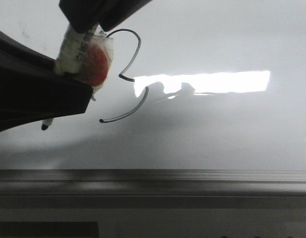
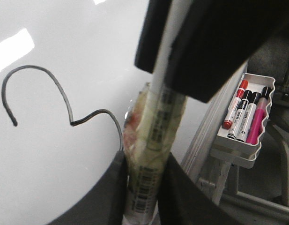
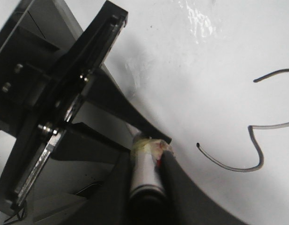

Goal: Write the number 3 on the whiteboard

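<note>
The whiteboard fills the front view. A thin black number 3 is drawn on it, and it also shows in the left wrist view and the right wrist view. Both grippers are shut on one marker wrapped in tape, with a red patch. My left gripper clamps the taped, barcoded part. My right gripper clamps the dark end. In the front view the left gripper is the dark mass at left and the right gripper is above it. The marker tip pokes out left of the 3's lower end.
A bright rectangular glare patch lies right of the 3. The grey frame strip runs along the board's near edge. A small white tray with several markers hangs beside the board's frame.
</note>
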